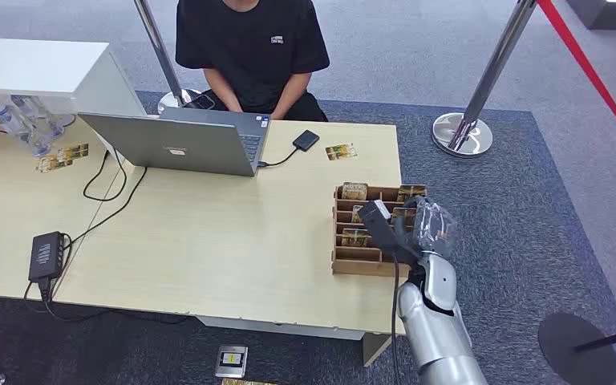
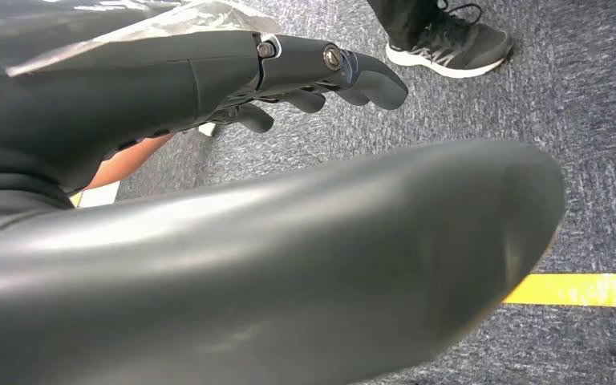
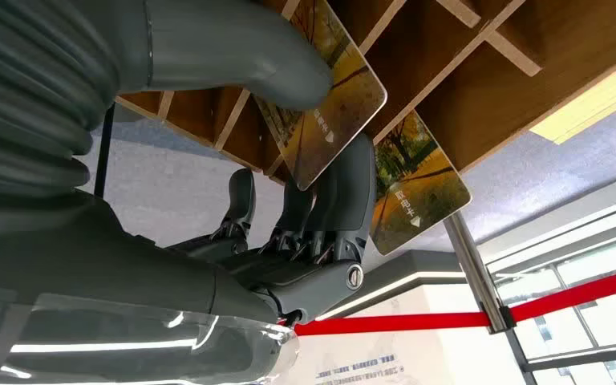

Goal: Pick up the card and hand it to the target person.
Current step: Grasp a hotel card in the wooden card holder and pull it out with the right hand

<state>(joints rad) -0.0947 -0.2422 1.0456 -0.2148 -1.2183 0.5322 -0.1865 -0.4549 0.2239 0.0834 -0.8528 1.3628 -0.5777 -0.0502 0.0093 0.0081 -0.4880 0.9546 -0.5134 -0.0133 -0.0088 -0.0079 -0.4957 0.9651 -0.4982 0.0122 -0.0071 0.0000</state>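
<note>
A wooden card box (image 1: 356, 261) stands near the table's right edge, with picture cards upright in its compartments. My right hand (image 1: 419, 230) is at the box's right side. In the right wrist view its thumb (image 3: 233, 56) presses one face of an autumn-scene card (image 3: 333, 112), dark fingers (image 3: 345, 200) back the other face, and the card sticks out of a compartment. A second card (image 3: 417, 192) stands just behind it. A person in a black shirt (image 1: 249, 48) sits at the table's far side. My left hand (image 2: 208, 80) hangs over carpet, holding nothing.
A grey laptop (image 1: 184, 144) with a cabled black drive (image 1: 306, 139) sits before the person. A loose card (image 1: 341, 151) lies beside the drive. A power brick (image 1: 46, 255) and water bottles (image 1: 20, 120) are at the left. A stanchion base (image 1: 461, 132) stands beyond the table.
</note>
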